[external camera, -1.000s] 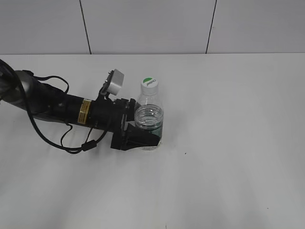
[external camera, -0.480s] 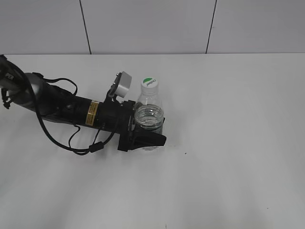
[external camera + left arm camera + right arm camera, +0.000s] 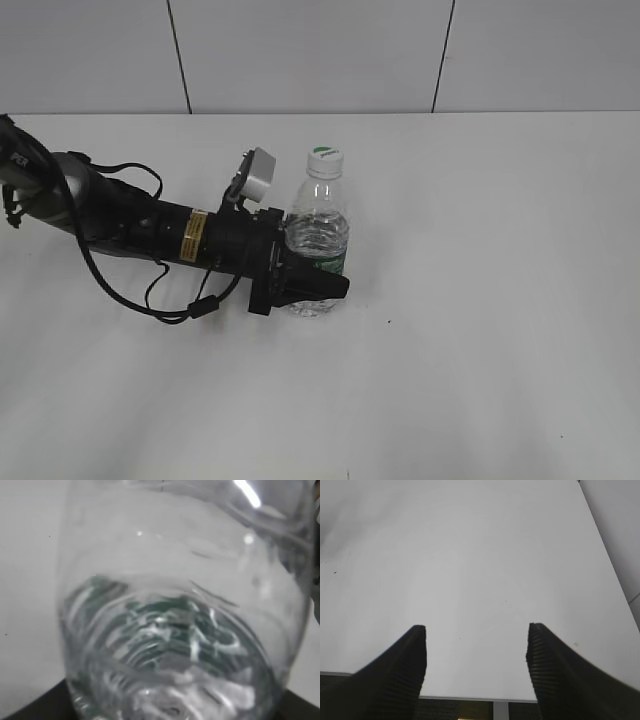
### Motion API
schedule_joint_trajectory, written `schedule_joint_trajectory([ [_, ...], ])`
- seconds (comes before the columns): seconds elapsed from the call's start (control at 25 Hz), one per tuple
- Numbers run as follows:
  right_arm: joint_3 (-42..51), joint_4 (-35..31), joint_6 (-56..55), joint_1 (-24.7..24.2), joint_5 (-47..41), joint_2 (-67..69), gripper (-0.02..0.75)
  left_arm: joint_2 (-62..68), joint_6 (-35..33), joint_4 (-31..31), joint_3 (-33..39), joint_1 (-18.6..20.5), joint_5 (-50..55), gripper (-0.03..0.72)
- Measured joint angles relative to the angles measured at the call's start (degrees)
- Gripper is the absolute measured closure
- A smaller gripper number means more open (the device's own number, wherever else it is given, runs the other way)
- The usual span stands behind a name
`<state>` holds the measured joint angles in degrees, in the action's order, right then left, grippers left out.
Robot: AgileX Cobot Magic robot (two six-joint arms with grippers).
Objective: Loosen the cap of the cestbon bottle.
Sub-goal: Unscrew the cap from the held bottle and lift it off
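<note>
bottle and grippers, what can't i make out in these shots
- Bottle's lower middle, exterior view: hidden behind the left gripper.
- Left gripper's grip, exterior view: its far finger sits behind the bottle, so contact can't be confirmed.
- Left wrist view: the blurred bottle fills the frame; cap out of frame.
- Cap print, exterior view: too small to read.
- Right gripper: open over the bare table; absent from the exterior view.

White table [image 3: 480, 300]; cestbon bottle [image 3: 318, 240] stands upright on it.

Left arm lies low, reaching rightward; left hand [image 3: 305, 278] clasps the bottle [image 3: 318, 240]; right hand [image 3: 476, 667] spread, empty.
</note>
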<state>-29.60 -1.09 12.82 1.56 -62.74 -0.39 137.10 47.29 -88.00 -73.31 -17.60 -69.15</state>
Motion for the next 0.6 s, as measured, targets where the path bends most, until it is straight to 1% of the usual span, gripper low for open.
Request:
schedule_joint_trajectory([
  [0.28,0.0,0.0,0.0,0.0,0.0,0.0,0.253,0.0,0.0,0.14,0.0,0.0,0.0,0.28],
  [0.6,0.0,0.0,0.0,0.0,0.0,0.0,0.253,0.0,0.0,3.48,0.0,0.0,1.14,0.281],
])
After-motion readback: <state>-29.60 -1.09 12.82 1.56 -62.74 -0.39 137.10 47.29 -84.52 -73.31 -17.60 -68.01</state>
